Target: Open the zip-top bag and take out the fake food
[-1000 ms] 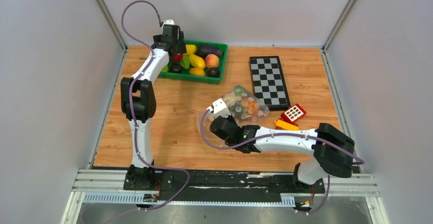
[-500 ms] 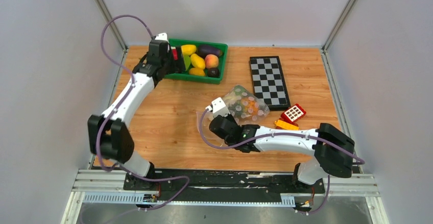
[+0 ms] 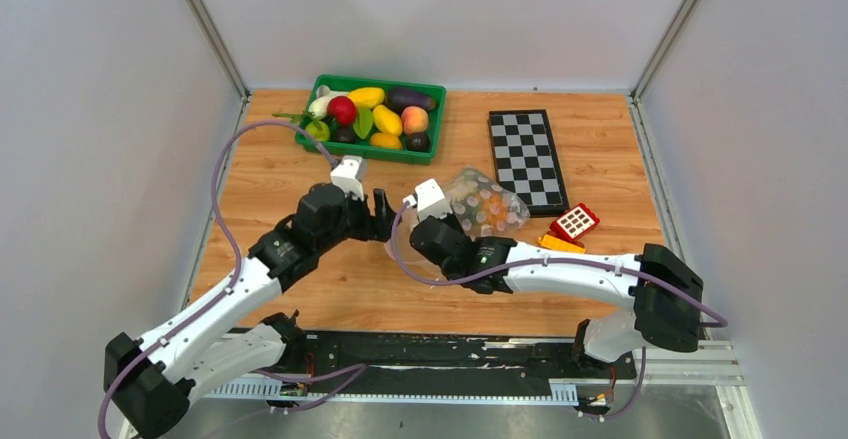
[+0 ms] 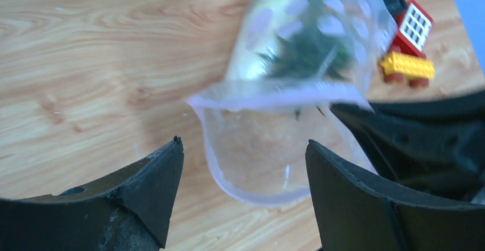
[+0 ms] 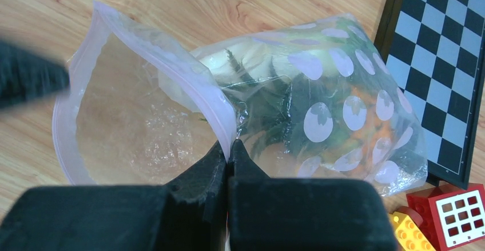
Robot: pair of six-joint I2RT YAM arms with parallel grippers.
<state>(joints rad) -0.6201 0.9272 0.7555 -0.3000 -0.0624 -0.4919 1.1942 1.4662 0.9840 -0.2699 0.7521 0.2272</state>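
The zip-top bag (image 3: 485, 206) lies mid-table, clear with pale dots, its mouth open toward the left. In the right wrist view the bag (image 5: 320, 108) holds a pineapple (image 5: 274, 99) with dark green leaves and an orange piece. My right gripper (image 5: 229, 148) is shut on the bag's upper zip edge and holds the mouth open. My left gripper (image 4: 243, 145) is open, its jaws either side of the bag's lower lip (image 4: 257, 165), just short of it. In the top view the left gripper (image 3: 382, 209) sits just left of the right gripper (image 3: 425, 229).
A green tray (image 3: 432, 87) at the back holds yellow fruits, an eggplant, a peach, a red apple, a green pear and a white piece. A chessboard (image 3: 527, 159) lies to the right of the bag. A red-yellow toy block car (image 3: 572, 225) sits beside the bag.
My left arm has swung from the green tray down to the bag's mouth. The tray's left end now shows the apple and pear. The right gripper has kept its hold on the bag.
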